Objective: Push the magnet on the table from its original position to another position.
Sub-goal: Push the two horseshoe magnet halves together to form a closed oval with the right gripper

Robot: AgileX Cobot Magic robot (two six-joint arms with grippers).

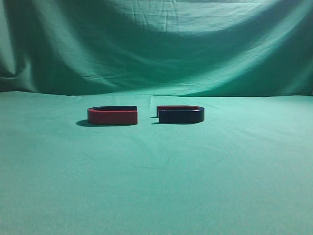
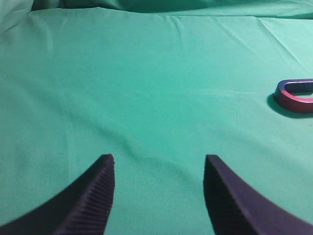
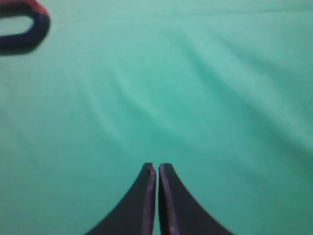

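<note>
Nearest you, L gripper [image 2: 159,196] hangs over bare green cloth, jaws spread wide, nothing between them. R gripper [image 3: 157,196] has its two fingers pressed together, empty too. Out mid-table [image 1: 156,186] you've got 2 horseshoe magnets lying flat, side by side w/ a small gap, open ends facing each other: the red-faced magnet [image 1: 112,116] on the left, the magnet [image 1: 180,114] w/ dark navy face and thin red top edge on the right. Behind, one green backdrop drape [image 1: 156,44].

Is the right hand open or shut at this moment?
Shut. In the right wrist view the right hand has its two fingers pressed together, only a thin seam between them, holding nothing above the table.
</note>
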